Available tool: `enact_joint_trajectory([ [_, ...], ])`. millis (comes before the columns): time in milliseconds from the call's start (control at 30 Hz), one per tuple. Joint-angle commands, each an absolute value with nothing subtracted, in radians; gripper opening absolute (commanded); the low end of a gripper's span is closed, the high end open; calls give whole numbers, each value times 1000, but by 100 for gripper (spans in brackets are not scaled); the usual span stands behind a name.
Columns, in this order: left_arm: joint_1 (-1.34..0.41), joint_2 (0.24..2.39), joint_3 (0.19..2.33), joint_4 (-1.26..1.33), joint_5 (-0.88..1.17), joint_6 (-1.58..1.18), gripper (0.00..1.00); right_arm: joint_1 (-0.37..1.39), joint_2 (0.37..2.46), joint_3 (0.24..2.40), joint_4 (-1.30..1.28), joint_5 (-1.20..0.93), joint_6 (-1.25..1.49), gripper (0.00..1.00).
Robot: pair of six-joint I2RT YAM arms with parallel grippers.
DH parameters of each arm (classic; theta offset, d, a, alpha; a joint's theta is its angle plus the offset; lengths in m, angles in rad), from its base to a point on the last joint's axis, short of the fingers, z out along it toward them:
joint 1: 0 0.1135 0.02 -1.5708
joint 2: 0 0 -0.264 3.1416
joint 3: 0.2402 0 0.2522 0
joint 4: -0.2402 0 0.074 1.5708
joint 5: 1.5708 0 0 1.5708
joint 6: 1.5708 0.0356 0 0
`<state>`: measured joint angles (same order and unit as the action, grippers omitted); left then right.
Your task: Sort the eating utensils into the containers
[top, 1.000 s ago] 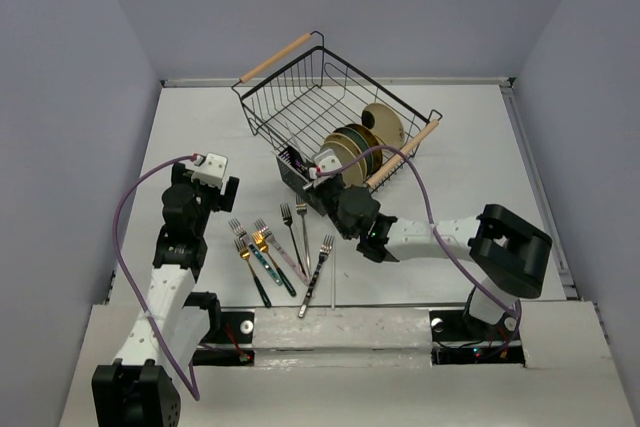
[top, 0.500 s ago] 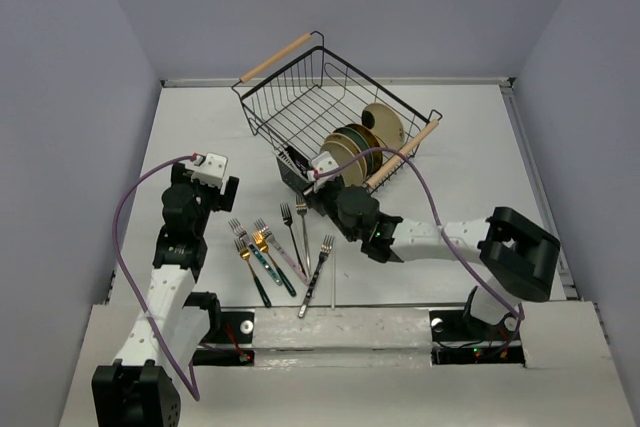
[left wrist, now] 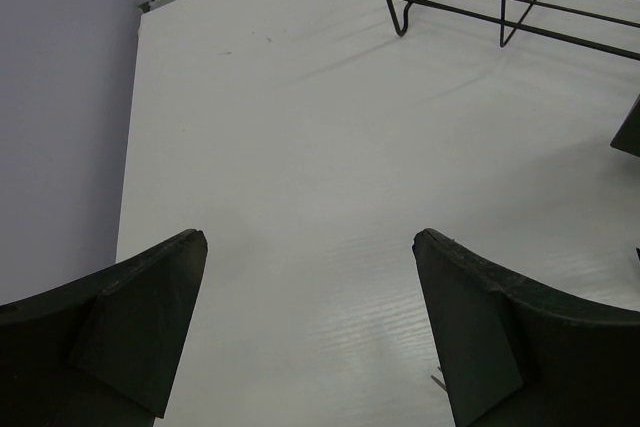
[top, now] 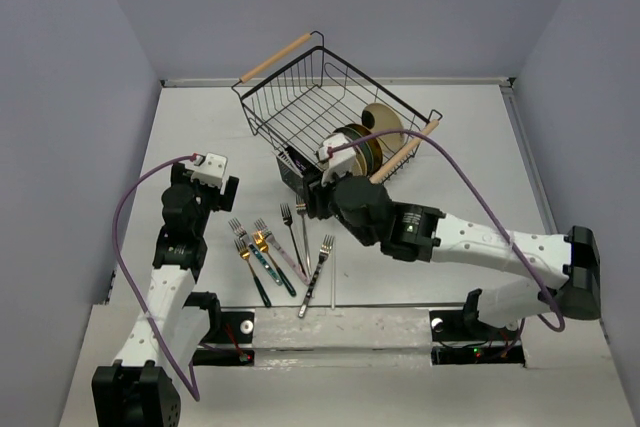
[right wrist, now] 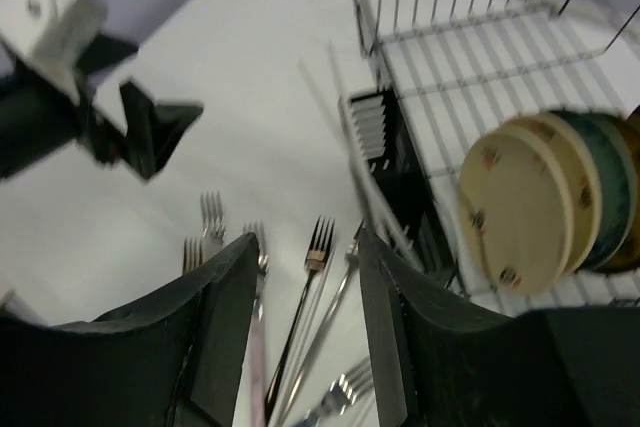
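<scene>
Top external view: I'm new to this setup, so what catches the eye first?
A black wire basket sits far on the table, round plates standing in its right end. Loose forks fan out near left of centre, the right gripper open between them and the basket.

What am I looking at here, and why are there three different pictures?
Two robot arms are bolted to the near edge of a white table. One picture looks down from above. The other two come from a small camera on each arm's wrist, so each shows that arm's own two fingers.

Several forks lie loose on the table. Just beyond them is a small black cutlery holder, beside a wire basket that has plates standing on edge in it.

The left gripper hangs open over bare table. The right gripper is open too, above the forks and close to the holder, and seems to hold nothing.
</scene>
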<state>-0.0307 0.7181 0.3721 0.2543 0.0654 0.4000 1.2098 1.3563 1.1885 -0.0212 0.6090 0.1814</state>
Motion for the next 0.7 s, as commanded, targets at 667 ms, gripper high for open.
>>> enact_joint_trajectory([
  [667, -23, 669, 353, 298, 58, 408, 99, 1391, 1742, 1170, -733, 517, 859, 45],
])
